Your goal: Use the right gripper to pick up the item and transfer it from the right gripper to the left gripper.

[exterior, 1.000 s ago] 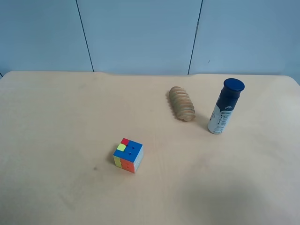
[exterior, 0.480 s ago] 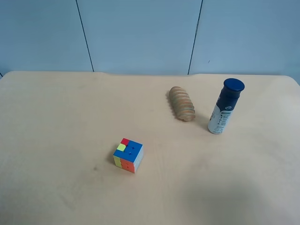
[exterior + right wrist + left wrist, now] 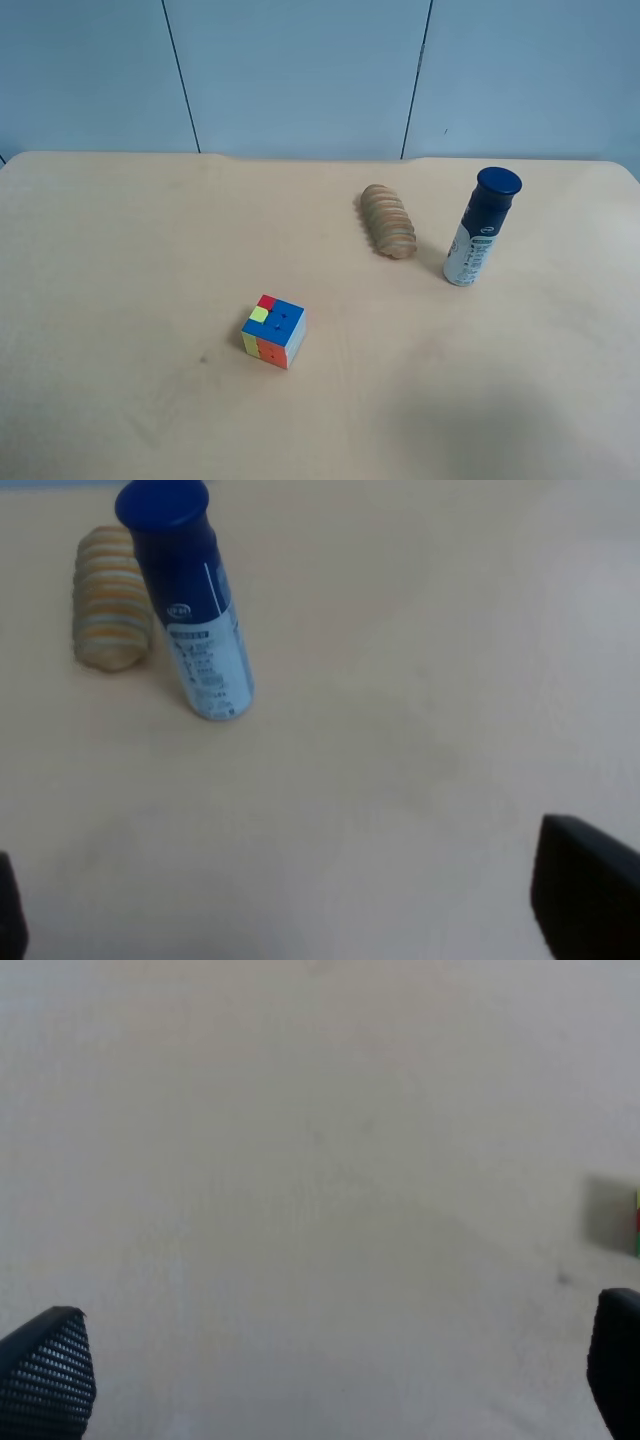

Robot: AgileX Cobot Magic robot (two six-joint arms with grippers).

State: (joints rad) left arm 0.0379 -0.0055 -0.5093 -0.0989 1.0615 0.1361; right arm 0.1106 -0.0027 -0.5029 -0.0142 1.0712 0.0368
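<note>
The item, a slim bottle (image 3: pixel 481 226) with a dark navy cap and a white lower part, stands upright at the right of the table (image 3: pixel 120 250). It also shows in the right wrist view (image 3: pixel 190 600). My right gripper (image 3: pixel 295 910) is open and empty, well short of the bottle, with only its black fingertips (image 3: pixel 585 900) showing. My left gripper (image 3: pixel 330 1370) is open and empty over bare table, fingertips (image 3: pixel 50 1370) at the picture's edges. Neither gripper shows in the exterior high view.
A ribbed tan wooden oval piece (image 3: pixel 388 220) lies just beside the bottle, also in the right wrist view (image 3: pixel 110 600). A multicoloured puzzle cube (image 3: pixel 273 331) sits near the table's middle; its edge (image 3: pixel 636 1225) shows in the left wrist view.
</note>
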